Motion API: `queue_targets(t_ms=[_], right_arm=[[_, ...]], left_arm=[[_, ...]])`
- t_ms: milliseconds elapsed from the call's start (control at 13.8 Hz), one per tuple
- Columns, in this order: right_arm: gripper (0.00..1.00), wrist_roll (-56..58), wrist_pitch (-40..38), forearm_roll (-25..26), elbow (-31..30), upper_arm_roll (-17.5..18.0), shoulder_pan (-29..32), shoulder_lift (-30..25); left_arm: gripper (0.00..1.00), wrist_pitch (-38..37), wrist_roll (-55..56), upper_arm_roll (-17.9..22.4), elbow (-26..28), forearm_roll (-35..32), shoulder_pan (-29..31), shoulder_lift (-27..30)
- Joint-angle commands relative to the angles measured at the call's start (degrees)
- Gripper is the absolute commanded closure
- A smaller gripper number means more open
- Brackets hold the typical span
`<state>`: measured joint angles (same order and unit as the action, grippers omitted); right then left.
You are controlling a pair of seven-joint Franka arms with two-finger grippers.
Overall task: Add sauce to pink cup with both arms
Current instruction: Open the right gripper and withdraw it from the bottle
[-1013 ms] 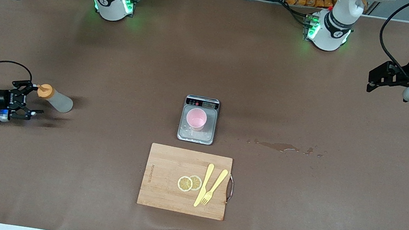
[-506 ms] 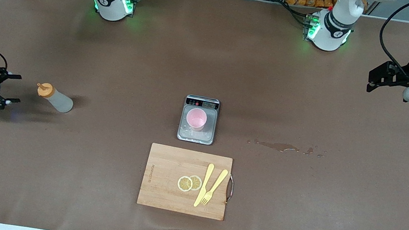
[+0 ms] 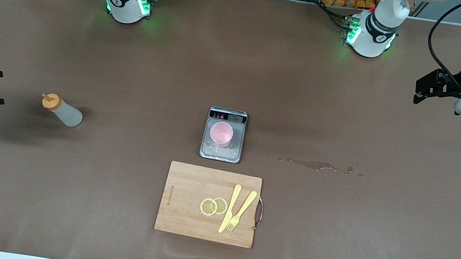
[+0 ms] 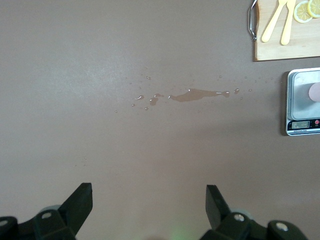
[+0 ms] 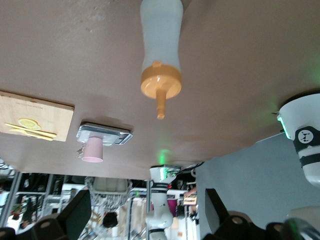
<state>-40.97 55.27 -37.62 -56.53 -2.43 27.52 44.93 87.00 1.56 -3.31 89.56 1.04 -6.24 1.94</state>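
The sauce bottle (image 3: 62,110), whitish with an orange cap, stands upright on the table toward the right arm's end; nothing holds it. It also shows in the right wrist view (image 5: 160,45). My right gripper (image 3: 1,88) is open and empty, higher than the bottle and well apart from it, at the table's edge. The pink cup (image 3: 221,134) stands on the grey scale (image 3: 221,151) mid-table and shows in the right wrist view (image 5: 93,149) and at the edge of the left wrist view (image 4: 315,91). My left gripper (image 3: 419,90) waits open and empty, high over the left arm's end.
A wooden cutting board (image 3: 183,200) with two lemon slices (image 3: 213,206) and a yellow knife and fork (image 3: 237,209) lies nearer the front camera than the scale. A spill of liquid (image 3: 314,164) lies on the table between the scale and the left arm's end.
My right gripper has drawn back, open, from beside the bottle's cap toward the right arm's end of the table. The bottle stays standing. The left arm has not moved.
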Motion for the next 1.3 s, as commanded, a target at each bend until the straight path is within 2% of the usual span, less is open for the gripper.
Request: queue_targets(t_ms=[0, 289, 651, 796, 868, 1085, 1230], right_arm=[[0.0, -0.6, -1.04, 2.63, -0.34, -0.12, -3.77, -4.4], [0.0, -0.51, -1.13, 12.11, -0.78, -0.03, -12.99, -11.87], [0.0, -0.07, -1.13, 19.84, -0.86, -0.03, -22.58, -17.23], [0.0, 4.11, -1.05, 26.33, -1.04, -0.03, -26.62, -20.39], [0.0, 9.02, -0.87, 28.37, -1.21, -0.03, -27.51, -21.8], [0.0, 19.51, 0.18, 29.01, -2.52, -0.03, -24.72, -26.45], [0.0, 19.97, 4.29, 29.79, -9.08, -0.03, -24.35, -32.94]], left_arm=[[0.0, 0.45, 0.73, -0.21, -0.18, -0.95, 0.09, 0.08], [0.0, 0.45, 0.73, -0.21, -0.18, -0.95, 0.09, 0.08], [0.0, 0.45, 0.73, -0.21, -0.18, -0.95, 0.18, 0.08], [0.0, 0.45, 0.73, -0.3, -0.18, -0.95, 0.09, 0.08], [0.0, 0.45, 0.73, -0.21, -0.18, -0.95, 0.18, 0.08], [0.0, 0.45, 0.73, -0.04, -0.18, -0.95, 0.18, 0.17], [0.0, 0.45, 0.73, -0.03, -0.18, -0.95, 0.18, 0.17]])
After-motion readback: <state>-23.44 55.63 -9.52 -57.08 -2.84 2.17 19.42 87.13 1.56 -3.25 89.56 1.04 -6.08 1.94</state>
